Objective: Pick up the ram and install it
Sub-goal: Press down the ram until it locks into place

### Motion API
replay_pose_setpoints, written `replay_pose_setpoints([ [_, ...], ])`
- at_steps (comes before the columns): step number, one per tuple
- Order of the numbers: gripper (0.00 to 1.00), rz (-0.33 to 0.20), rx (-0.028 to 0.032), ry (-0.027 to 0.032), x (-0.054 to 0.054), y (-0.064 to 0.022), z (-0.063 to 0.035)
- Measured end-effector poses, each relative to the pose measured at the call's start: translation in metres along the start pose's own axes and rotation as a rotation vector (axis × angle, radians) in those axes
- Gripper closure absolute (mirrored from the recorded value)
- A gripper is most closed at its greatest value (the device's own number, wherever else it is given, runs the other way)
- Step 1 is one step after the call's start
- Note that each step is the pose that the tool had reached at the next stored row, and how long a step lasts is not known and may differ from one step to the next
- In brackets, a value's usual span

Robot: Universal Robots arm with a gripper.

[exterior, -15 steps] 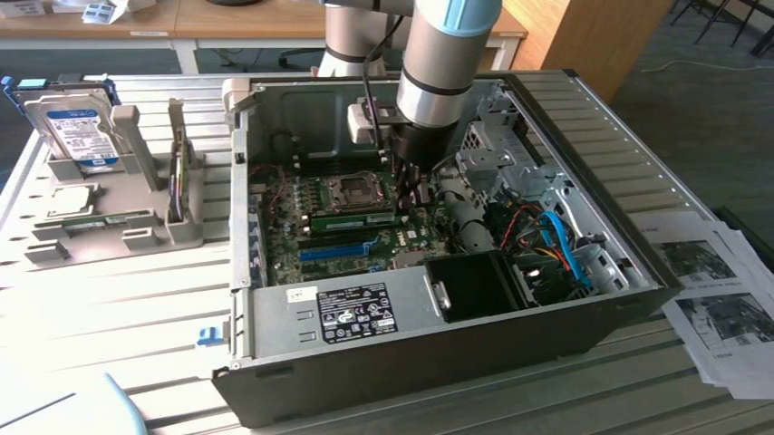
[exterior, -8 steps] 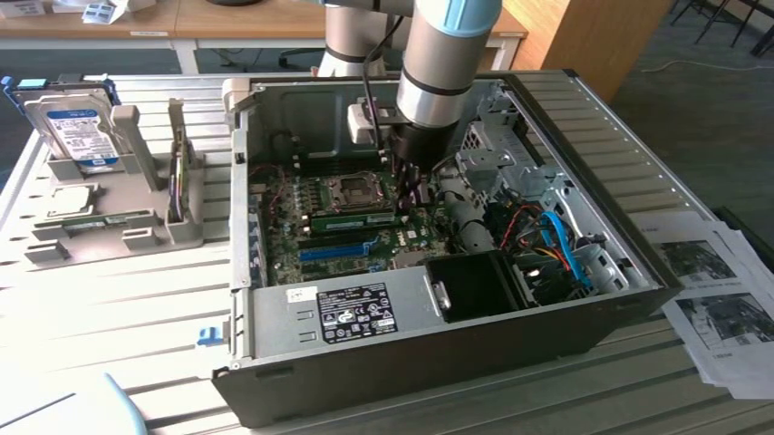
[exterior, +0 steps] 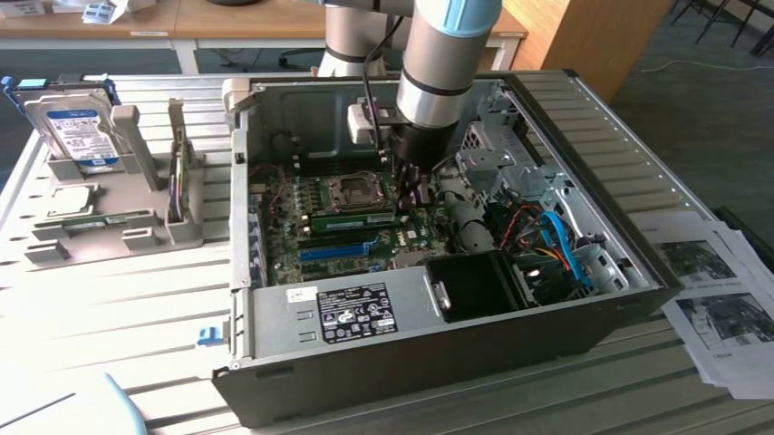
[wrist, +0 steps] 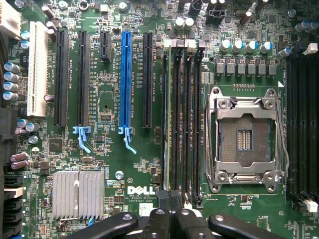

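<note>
The ram (exterior: 357, 220) is a long green stick standing on edge in a memory slot of the motherboard inside the open computer case (exterior: 629, 227). In the wrist view the ram (wrist: 164, 124) is seen edge-on as a thin pale line in the slot beside the black memory slots (wrist: 184, 119). My gripper (exterior: 408, 193) reaches down into the case over the ram's end at the exterior view's right. Its black fingers are pressed together, shut, with nothing visible between them. In the wrist view the gripper (wrist: 172, 213) sits right at that end of the ram; I cannot tell whether it touches.
A bright blue slot (wrist: 124, 79) and the CPU socket (wrist: 245, 137) flank the memory slots. A black fan shroud (exterior: 478, 285) and cables crowd the case beside the arm. Outside, a blue-labelled hard drive (exterior: 75, 131) stands in a grey holder (exterior: 109, 231); papers (exterior: 713, 299) lie at the exterior view's right.
</note>
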State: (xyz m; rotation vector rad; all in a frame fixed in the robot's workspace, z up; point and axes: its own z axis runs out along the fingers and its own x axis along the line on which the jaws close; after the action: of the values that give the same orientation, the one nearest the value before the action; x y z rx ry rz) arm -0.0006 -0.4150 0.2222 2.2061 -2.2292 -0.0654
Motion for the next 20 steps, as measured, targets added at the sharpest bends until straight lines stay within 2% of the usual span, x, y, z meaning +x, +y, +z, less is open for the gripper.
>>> replay_pose_setpoints([
  [9,0.91,0.0,-0.0001,-0.0011,0.0,0.0001,-0.0015],
  [20,0.91,0.0,-0.0006,-0.0001,0.0,0.0004,-0.0181],
])
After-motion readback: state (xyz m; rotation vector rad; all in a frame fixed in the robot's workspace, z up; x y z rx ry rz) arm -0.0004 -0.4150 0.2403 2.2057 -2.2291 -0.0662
